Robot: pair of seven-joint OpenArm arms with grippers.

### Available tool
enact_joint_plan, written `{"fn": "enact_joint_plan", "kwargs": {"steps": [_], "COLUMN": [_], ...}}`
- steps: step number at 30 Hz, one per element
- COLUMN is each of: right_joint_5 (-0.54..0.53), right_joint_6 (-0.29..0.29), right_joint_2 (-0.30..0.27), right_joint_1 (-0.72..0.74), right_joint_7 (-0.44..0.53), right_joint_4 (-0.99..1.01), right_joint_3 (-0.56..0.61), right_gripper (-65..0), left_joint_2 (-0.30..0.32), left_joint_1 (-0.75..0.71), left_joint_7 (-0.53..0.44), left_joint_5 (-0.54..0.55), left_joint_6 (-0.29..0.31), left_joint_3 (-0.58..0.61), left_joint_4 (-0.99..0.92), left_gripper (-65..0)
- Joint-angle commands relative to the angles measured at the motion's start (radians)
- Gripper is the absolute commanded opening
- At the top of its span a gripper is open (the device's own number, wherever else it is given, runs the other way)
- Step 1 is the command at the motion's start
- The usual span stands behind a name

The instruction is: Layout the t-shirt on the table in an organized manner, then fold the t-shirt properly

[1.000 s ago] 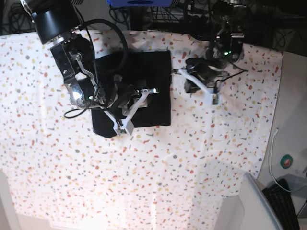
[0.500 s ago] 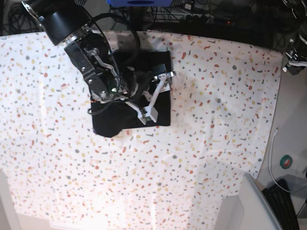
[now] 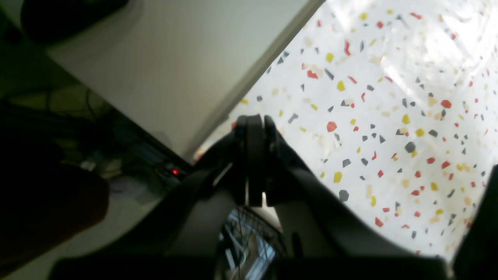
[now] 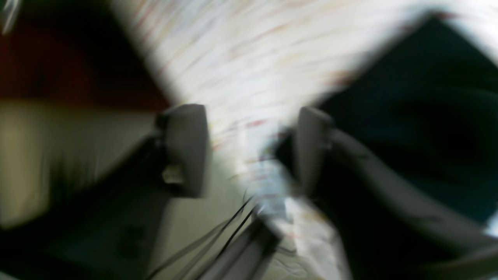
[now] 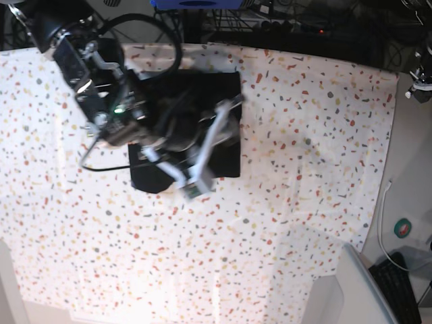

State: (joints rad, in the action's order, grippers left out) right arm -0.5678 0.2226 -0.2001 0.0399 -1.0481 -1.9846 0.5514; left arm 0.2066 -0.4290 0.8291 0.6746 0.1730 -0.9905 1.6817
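The black t-shirt (image 5: 228, 156) lies folded into a compact rectangle on the speckled table (image 5: 304, 202), towards the back left. My right gripper (image 5: 210, 145) hovers over the shirt's right half with its white fingers spread apart and nothing between them. The right wrist view is blurred, but it shows the right gripper (image 4: 249, 147) open, with the t-shirt (image 4: 428, 97) dark to the right of it. My left gripper (image 3: 253, 128) is shut and empty, over the table (image 3: 389, 116) edge. The left arm (image 5: 424, 81) shows only at the far right edge.
A plain grey side surface (image 3: 155, 58) borders the table on the right. On it lie a white cable (image 5: 383, 216), a small round green and red object (image 5: 403, 228) and a dark keyboard (image 5: 398, 287). Cables and dark equipment (image 5: 304, 27) run behind the table.
The left arm left the middle of the table and pulled back to the far right edge. The right gripper swung over the shirt from its left side to its right half, its fingers opening wider.
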Motion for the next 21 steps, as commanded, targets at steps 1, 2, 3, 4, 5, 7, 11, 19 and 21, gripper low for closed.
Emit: {"fn": "enact_joint_plan", "kwargs": {"steps": [1, 2, 3, 4, 5, 7, 11, 19, 21], "right_joint_5": [-0.019, -0.018, -0.016, -0.016, -0.014, -0.014, -0.014, -0.016, -0.016], "right_joint_6": [0.022, 0.031, 0.031, 0.031, 0.03, 0.03, 0.03, 0.03, 0.034], "right_joint_2": [-0.008, -0.02, -0.028, -0.032, -0.035, -0.048, -0.045, 0.0, 0.034], "right_joint_1": [-0.018, -0.036, -0.056, -0.071, -0.079, -0.064, -0.013, 0.113, 0.117], "right_joint_7": [0.015, 0.036, 0.067, 0.099, 0.133, 0.185, 0.225, 0.334, 0.334], "right_joint_4": [-0.018, -0.017, -0.002, 0.021, 0.057, 0.149, 0.328, 0.543, 0.543], "right_joint_3": [-0.07, -0.129, -0.189, -0.227, -0.259, -0.271, -0.256, 0.002, 0.052], "right_gripper": [-59.3, -65.0, -65.0, -65.0, -65.0, -65.0, -65.0, -65.0, -65.0], "left_joint_2": [0.021, 0.023, 0.023, 0.024, 0.024, 0.024, 0.02, 0.018, 0.018], "left_joint_1": [-0.004, -0.003, -0.001, -0.001, 0.0, 0.0, 0.0, -0.006, -0.006], "left_joint_7": [-0.02, -0.02, -0.02, -0.02, -0.02, -0.02, -0.02, -0.018, -0.018], "left_joint_5": [0.0, 0.0, 0.0, 0.0, 0.0, 0.0, 0.0, 0.0, 0.0], "left_joint_6": [-0.002, -0.002, -0.002, -0.002, -0.002, -0.002, -0.002, -0.002, -0.002], "left_joint_3": [-0.037, -0.057, -0.077, -0.092, -0.101, -0.109, -0.103, -0.067, -0.055], "left_joint_4": [0.002, -0.005, -0.018, -0.028, -0.041, -0.055, -0.048, -0.048, -0.048], "left_gripper": [-65.0, -65.0, -65.0, -65.0, -65.0, -65.0, -65.0, -65.0, -65.0]}}
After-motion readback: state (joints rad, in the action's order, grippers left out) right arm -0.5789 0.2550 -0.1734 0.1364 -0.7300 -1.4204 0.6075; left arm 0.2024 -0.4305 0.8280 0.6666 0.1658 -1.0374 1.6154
